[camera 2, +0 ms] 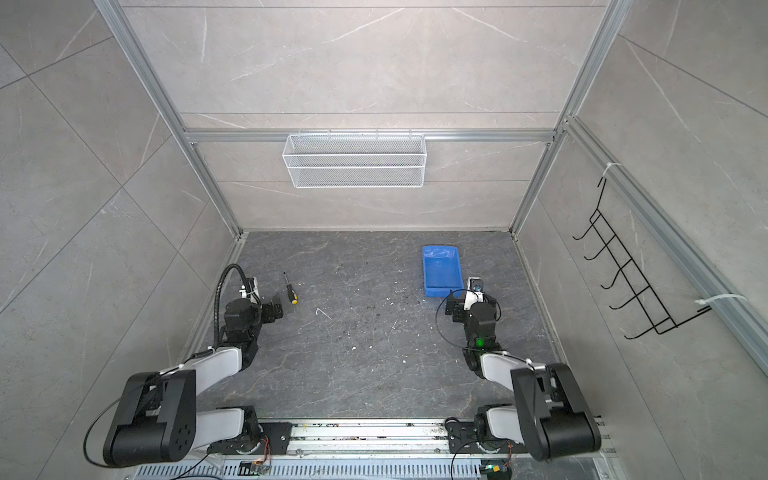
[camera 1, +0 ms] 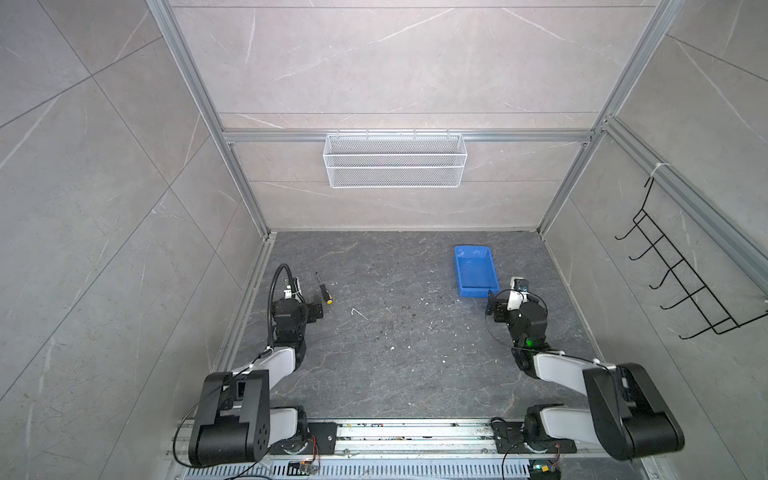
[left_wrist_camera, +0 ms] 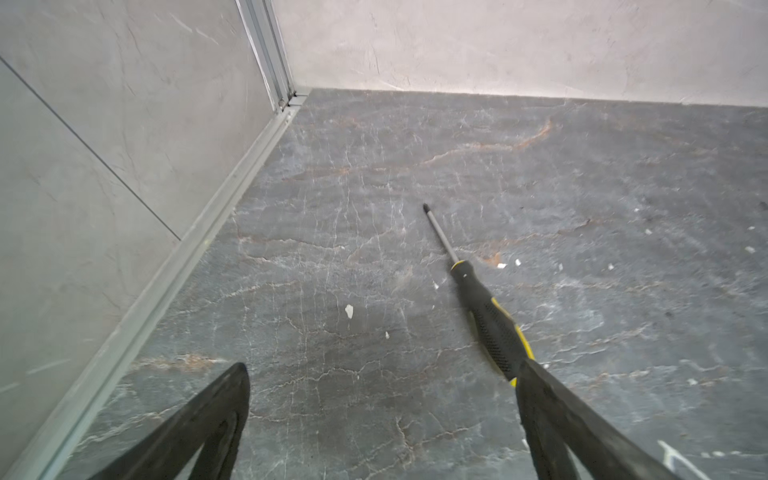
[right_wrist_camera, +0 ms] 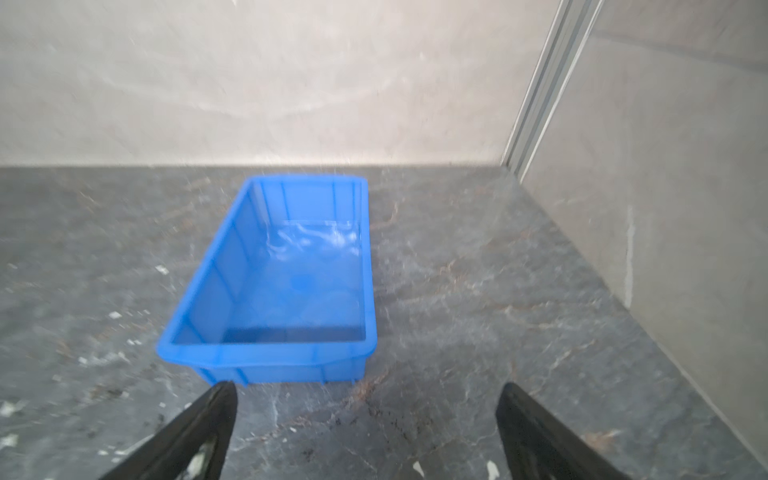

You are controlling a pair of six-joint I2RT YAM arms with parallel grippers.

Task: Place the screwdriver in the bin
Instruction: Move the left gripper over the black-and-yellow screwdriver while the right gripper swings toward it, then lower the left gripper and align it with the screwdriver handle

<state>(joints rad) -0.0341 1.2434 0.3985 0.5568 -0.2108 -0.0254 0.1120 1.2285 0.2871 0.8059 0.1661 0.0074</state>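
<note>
My left gripper (left_wrist_camera: 382,374) and right gripper (right_wrist_camera: 365,399) both gape, empty; screwdriver (camera 1: 323,289) on floor, bin (camera 1: 476,272) well apart, mesh basket (camera 1: 395,160) on wall.

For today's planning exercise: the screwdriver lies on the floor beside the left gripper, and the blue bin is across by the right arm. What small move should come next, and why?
Probably shift the left gripper sideways to straddle the screwdriver handle. Its jaws are open and hold nothing, and the handle lies ahead of and below one finger rather than between them. The bin is far off.
</note>
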